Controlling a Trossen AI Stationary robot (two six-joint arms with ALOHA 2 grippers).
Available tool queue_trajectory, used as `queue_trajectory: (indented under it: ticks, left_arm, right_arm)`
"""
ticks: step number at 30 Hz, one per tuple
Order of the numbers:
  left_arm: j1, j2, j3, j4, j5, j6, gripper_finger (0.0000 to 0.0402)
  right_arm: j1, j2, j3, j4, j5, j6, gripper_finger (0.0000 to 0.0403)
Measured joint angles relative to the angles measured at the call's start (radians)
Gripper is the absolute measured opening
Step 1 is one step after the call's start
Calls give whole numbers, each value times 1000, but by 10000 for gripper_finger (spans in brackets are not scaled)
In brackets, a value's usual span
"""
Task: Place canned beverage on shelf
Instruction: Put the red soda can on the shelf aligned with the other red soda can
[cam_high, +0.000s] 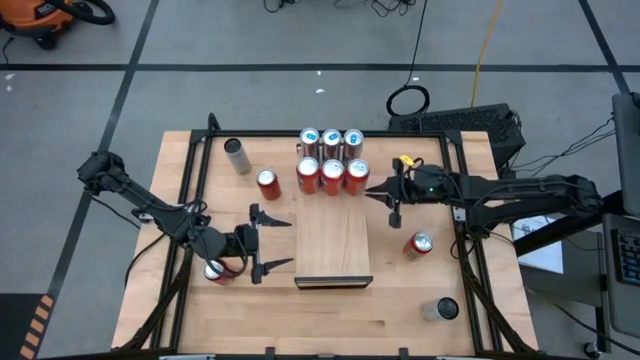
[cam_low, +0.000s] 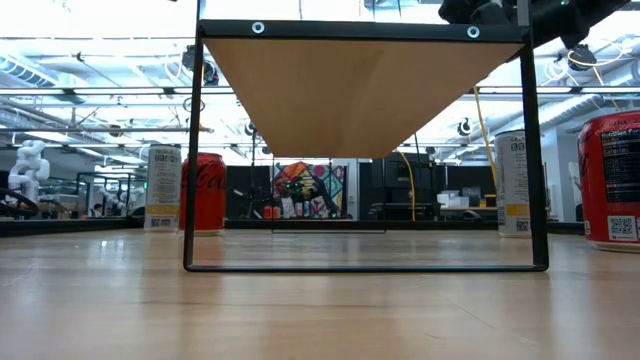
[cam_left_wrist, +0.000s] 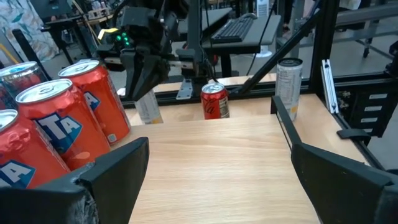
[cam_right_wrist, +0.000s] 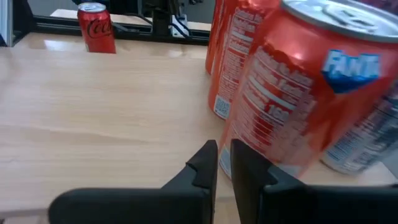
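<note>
Left tool (cam_high: 272, 244) apart, empty; right tool (cam_high: 392, 205) together beside cans (cam_high: 332, 176); shelf (cam_high: 334, 240) half bare.

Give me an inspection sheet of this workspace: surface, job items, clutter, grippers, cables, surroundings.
Surface: pale wooden tabletop inside a black metal frame.
Job items: long pale wood shelf panel carrying six upright cans at its far end, three red Fanta cans in front of three silver cans; the near part is bare.
Clutter: loose cans on the tabletop: red can, grey can, red Coca-Cola can, silver can, and a red can under the left arm.
Grippers: left gripper open, empty, at the shelf's left edge; right gripper shut, empty, beside the red cans.
Cables: coiled black cable and yellow cable on the floor.
Surroundings: keyboard, orange vacuum.
</note>
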Motion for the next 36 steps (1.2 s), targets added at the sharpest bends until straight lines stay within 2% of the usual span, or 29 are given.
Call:
queue_trajectory:
  ticks: [6, 14, 20, 28, 33, 36]
  left_arm:
    - [6, 0, 0, 0, 0, 7, 393]
    - [6, 0, 0, 1, 0, 7, 393]
    - [6, 0, 0, 4, 0, 2, 393]
    - [7, 0, 0, -3, 0, -1, 393]
    - [7, 0, 0, -7, 0, -1, 393]
    - [7, 0, 0, -5, 0, 7, 393]
  right_arm:
    - [-1, -25, 0, -44, 112, -13, 22]
    - [-2, 20, 0, -12, 134, -27, 22]
    - [-2, 52, 0, 24, 134, -29, 22]
    - [-2, 26, 0, 11, 129, -9, 22]
    - [8, 7, 0, 24, 29, 3, 22]
    - [8, 28, 0, 41, 17, 17, 22]
